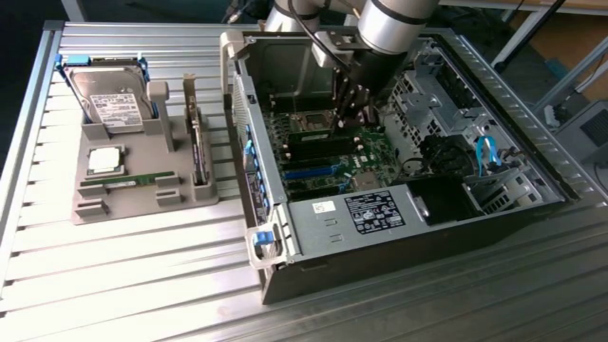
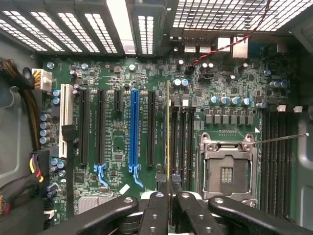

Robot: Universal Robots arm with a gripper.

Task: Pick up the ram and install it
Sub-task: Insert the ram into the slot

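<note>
One ram (image 2: 168,132), seen edge-on, is pinched in the nearly closed end effector (image 2: 168,183). It is inside the open computer case (image 1: 285,235), at upper middle of the exterior view, by the memory slots (image 2: 182,142). Risk: if slightly off-line with a slot, pushing could jam it or strain the slot.

Green ram (image 2: 168,132) seen edge-on, thin strip, clamped between jaws, aligned along motherboard memory slots.
</note>
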